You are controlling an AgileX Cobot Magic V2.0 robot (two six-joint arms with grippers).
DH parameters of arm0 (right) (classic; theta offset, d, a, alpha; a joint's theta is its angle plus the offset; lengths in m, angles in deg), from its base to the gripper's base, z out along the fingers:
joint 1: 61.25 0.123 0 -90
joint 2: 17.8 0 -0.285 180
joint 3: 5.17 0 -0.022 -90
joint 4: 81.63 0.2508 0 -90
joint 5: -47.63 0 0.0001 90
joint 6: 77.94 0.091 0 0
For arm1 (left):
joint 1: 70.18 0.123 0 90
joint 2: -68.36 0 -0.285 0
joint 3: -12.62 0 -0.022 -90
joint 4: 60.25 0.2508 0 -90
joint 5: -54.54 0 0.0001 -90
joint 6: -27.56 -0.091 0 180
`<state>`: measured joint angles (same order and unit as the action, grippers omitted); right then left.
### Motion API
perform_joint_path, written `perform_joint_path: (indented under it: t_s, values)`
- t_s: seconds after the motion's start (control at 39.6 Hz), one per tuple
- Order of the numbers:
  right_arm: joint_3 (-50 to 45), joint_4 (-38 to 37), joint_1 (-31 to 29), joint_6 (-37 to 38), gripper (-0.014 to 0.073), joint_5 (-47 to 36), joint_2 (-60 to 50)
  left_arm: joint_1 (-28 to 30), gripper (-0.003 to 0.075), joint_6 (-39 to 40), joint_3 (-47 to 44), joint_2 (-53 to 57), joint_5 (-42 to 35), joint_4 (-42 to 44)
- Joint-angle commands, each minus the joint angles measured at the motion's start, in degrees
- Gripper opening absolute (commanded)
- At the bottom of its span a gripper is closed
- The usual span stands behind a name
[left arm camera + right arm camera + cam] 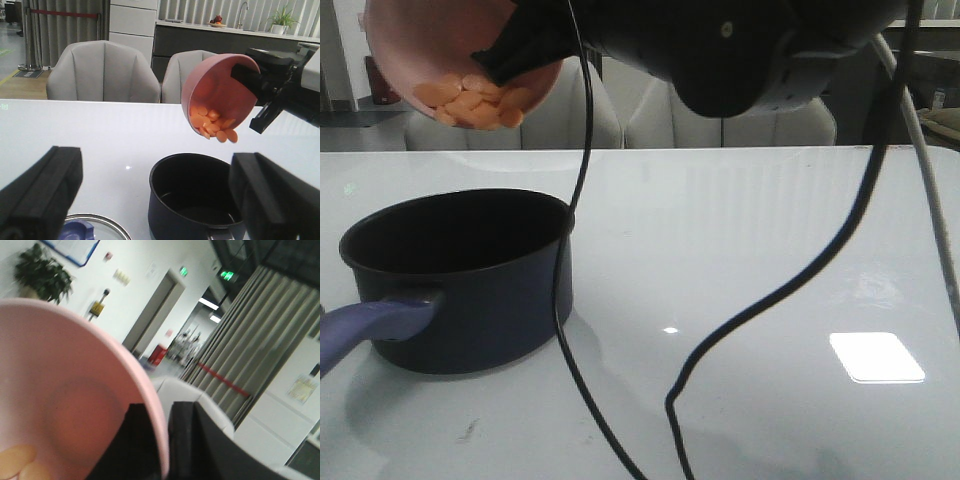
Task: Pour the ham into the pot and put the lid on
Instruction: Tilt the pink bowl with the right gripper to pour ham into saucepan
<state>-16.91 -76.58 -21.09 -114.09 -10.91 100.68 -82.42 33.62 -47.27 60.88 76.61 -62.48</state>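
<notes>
My right gripper (pixel 505 60) is shut on the rim of a pink bowl (pixel 410 40), held tilted high above the dark navy pot (pixel 460 285). Orange-pink ham pieces (pixel 475 100) lie piled at the bowl's lower lip; in the left wrist view the ham (pixel 212 122) hangs just over the pot (pixel 192 197). The pot's black inside looks empty. Its purple-blue handle (pixel 370 325) points to the front left. The lid (pixel 92 227) lies flat on the table beside the pot, its blue knob showing. My left gripper (pixel 155 200) stands open near the pot, holding nothing.
The white table (pixel 750 260) carries a bright light patch at the front right. Black cables (pixel 580 170) hang from the right arm down in front of the pot. Grey chairs (pixel 102 72) stand behind the table's far edge.
</notes>
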Motion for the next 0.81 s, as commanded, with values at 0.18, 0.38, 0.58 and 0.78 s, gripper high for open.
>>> perform_joint_path:
  t_s: [0.18,0.38,0.58,0.78]
  values:
    - [1.25,-6.59,0.83,-9.14,0.0135,-16.01,2.06,-0.34,0.0637,0.10,1.47,0.56,-4.79,-0.21]
    - [1.25,-10.80,1.01,-13.38,0.0135,-16.01,3.35,-0.34,0.0637,0.10,1.47,0.56,-4.79,-0.21]
    - [1.42,-11.12,1.01,-17.51,0.0135,-16.01,3.35,-0.34,0.0637,0.10,1.47,0.56,-4.79,-0.21]
    - [1.42,-7.35,1.01,-9.84,0.0135,-15.93,3.35,-0.34,0.0637,0.10,1.47,0.56,-4.79,-0.21]
